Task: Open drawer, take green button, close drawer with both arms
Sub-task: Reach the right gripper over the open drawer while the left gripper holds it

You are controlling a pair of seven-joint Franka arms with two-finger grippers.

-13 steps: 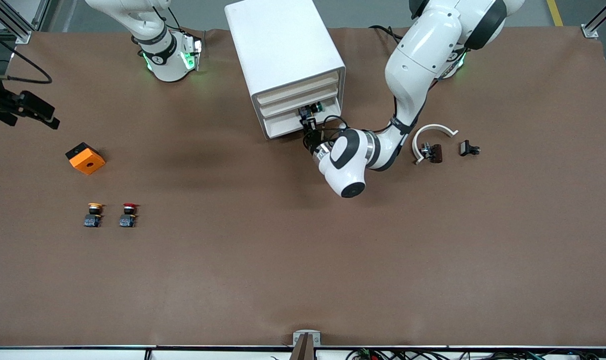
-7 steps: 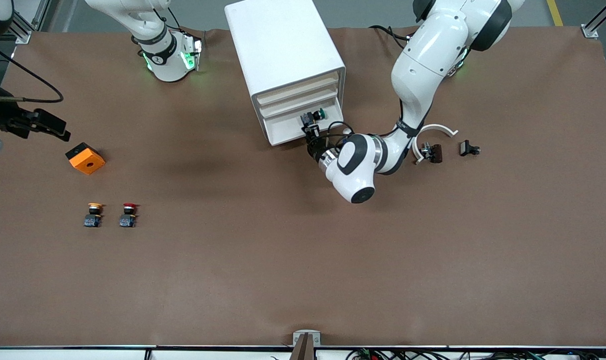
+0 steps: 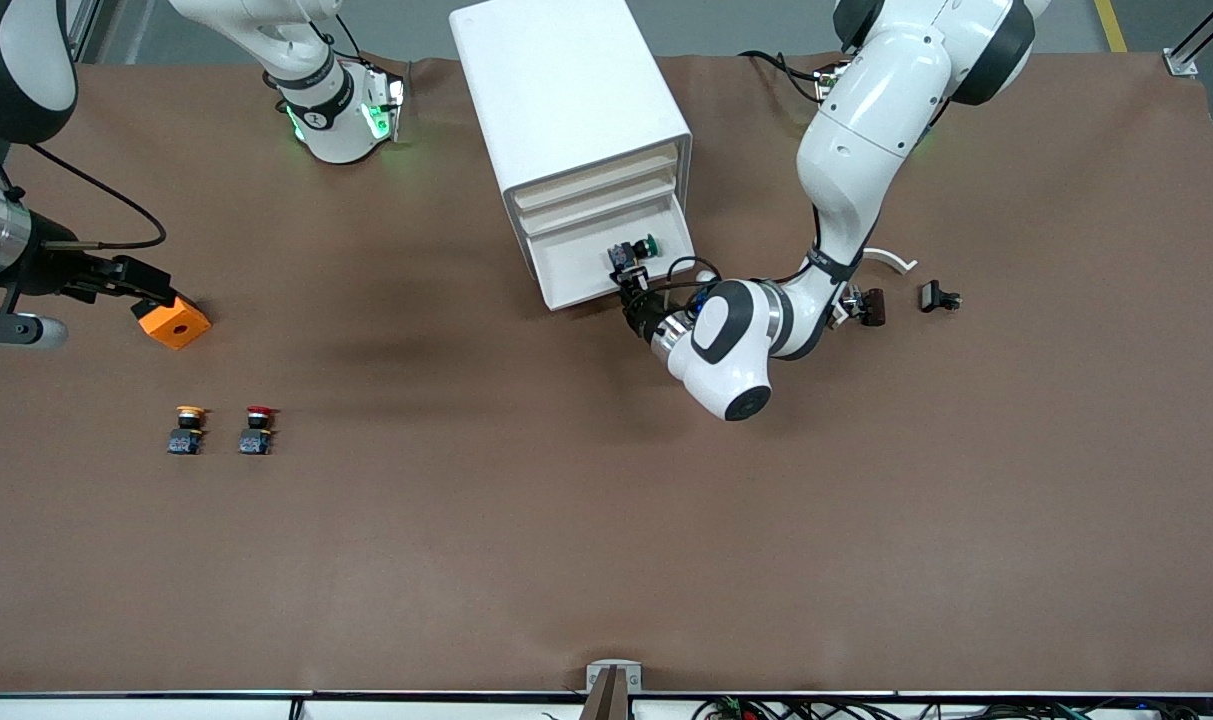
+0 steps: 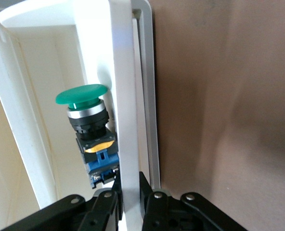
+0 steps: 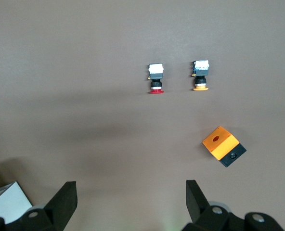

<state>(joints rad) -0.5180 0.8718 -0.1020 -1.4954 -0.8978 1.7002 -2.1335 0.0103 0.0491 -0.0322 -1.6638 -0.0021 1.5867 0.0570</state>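
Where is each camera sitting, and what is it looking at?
Front view: high across the table, facing both arms, the cabinet and the open drawer.
Left wrist view: on the left arm, looking along its claw, shut on the drawer front, beside the green button.
Right wrist view: on the right arm, looking down past its open claw at the orange block.
Shared: front and left wrist views both show the green button.

An orange block [image 3: 172,322] lies toward the right arm's end of the table. Nearer the front camera than it stand a yellow-capped button [image 3: 187,429] and, just beside that, a red-capped button [image 3: 257,429].
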